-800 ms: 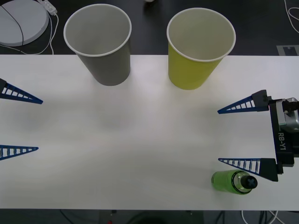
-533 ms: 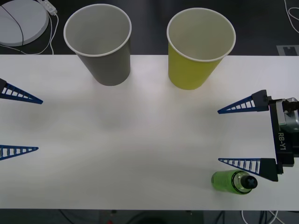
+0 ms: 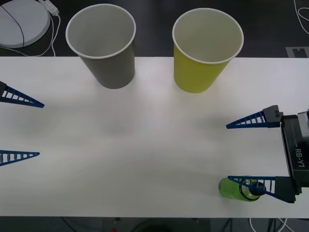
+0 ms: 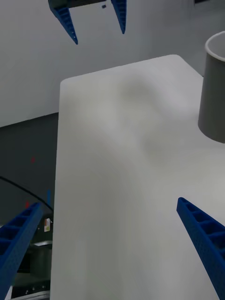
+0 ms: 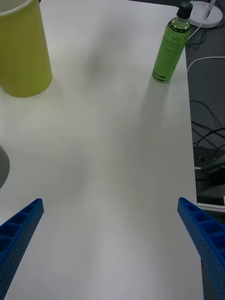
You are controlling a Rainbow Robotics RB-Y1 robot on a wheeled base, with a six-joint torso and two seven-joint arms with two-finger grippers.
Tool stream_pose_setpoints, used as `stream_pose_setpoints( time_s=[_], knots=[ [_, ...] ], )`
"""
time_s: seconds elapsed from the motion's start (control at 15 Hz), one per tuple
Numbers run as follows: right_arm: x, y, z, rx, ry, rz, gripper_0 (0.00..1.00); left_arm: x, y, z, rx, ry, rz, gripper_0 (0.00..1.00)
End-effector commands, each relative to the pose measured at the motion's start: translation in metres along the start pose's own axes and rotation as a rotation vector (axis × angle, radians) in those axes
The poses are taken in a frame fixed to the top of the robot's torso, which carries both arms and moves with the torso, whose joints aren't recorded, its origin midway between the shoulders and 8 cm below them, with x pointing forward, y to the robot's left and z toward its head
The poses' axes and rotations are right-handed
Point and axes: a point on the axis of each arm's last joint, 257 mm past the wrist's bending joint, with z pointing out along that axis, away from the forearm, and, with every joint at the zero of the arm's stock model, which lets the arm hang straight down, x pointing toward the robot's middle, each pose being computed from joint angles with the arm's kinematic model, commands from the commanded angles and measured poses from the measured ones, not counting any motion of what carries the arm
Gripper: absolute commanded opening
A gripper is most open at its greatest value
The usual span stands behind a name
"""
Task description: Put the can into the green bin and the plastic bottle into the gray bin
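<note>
At the near right corner of the white surface (image 3: 145, 145) stands the plastic bottle (image 3: 240, 188), upright, long axis vertical, black cap toward the camera in the front view. Right hand (image 3: 252, 151) hovers above that corner, fingers spread wide, holding nothing; its nearer finger crosses over the bottle top in the front view. Bottle lies off to the near side of the gap between the fingers, not inside it. Judgement: right arm is by far the closer one; the hand needs to shift toward the near edge and drop before closing.

Left hand (image 3: 19, 126) waits at the left edge, also wide open and empty, well apart from the bottle.

Gray bin (image 3: 102, 46) and green bin (image 3: 206, 48) stand side by side at the far edge, gray toward the left arm, green toward the right; both look empty. No can seen.

Beyond the surface: dark floor, a white round disc (image 3: 21, 21) with cable at far left
</note>
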Motion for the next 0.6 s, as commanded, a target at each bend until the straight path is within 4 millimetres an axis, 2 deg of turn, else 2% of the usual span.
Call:
stream_pose_setpoints(
  time_s=[0.07,0.4,0.6],
  knots=[
    [-0.003,0.000,-0.016,0.033,-0.047,-0.037,1.00,0.000,0.000,0.000,0.000,0.000,0.000,1.00],
    [0.023,-0.005,-0.055,0.134,-0.045,-0.109,1.00,0.000,0.000,0.000,0.000,0.000,0.000,1.00],
    [0.043,-0.005,-0.083,0.178,-0.054,-0.089,1.00,0.000,0.000,0.000,0.000,0.000,0.000,1.00]
  ],
)
